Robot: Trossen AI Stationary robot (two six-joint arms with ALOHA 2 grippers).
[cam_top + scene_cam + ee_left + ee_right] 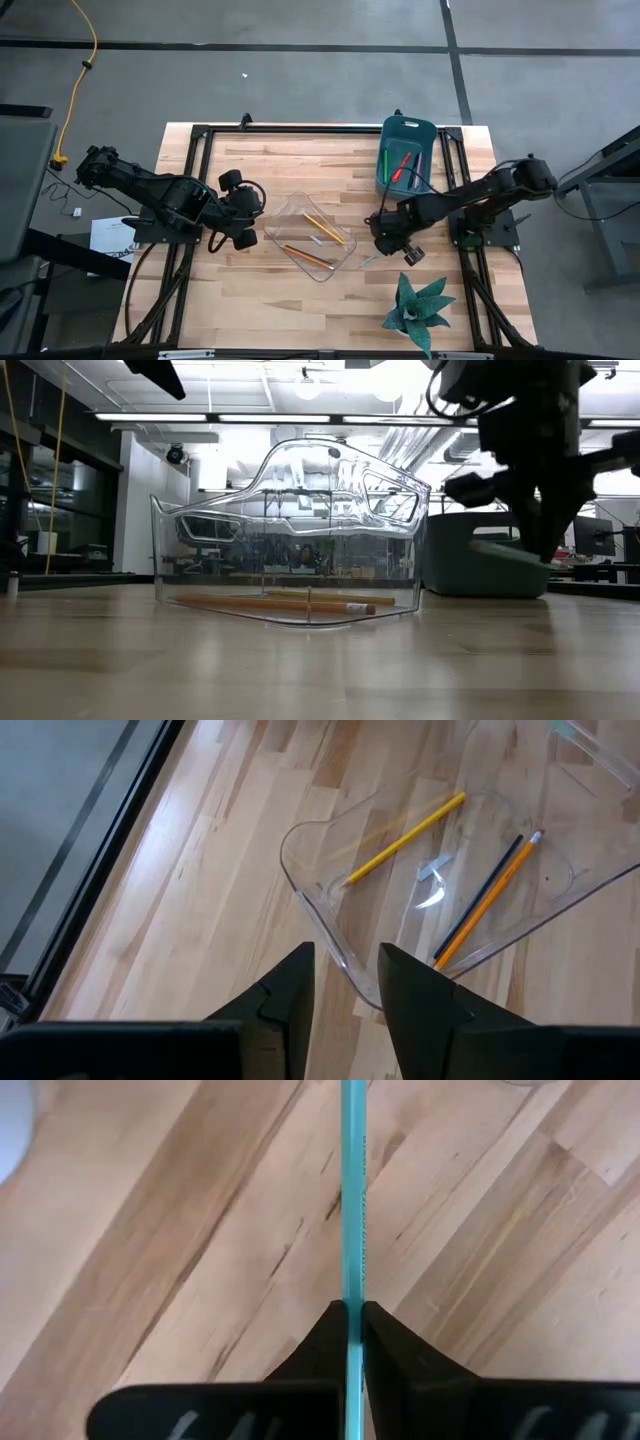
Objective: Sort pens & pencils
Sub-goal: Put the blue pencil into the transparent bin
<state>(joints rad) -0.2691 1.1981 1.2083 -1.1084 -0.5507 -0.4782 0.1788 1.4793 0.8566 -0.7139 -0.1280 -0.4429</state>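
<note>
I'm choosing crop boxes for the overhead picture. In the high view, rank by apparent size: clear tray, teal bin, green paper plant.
1. Clear tray, largest.
2. Teal bin, slightly smaller.
3. Green paper plant; close to the bin, so that ranking is unsure.

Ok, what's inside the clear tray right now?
The clear tray holds two yellow pencils and a dark stick beside one of them. Glare may hide something small. The teal pencil is outside, in the right claw.

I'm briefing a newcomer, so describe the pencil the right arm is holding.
Start at the clear tray mid-table; beside it toward the right arm is the right claw. Pinched there is the teal pencil, the only pale blue-green stick; the tray's pencils are yellow-orange.
</note>
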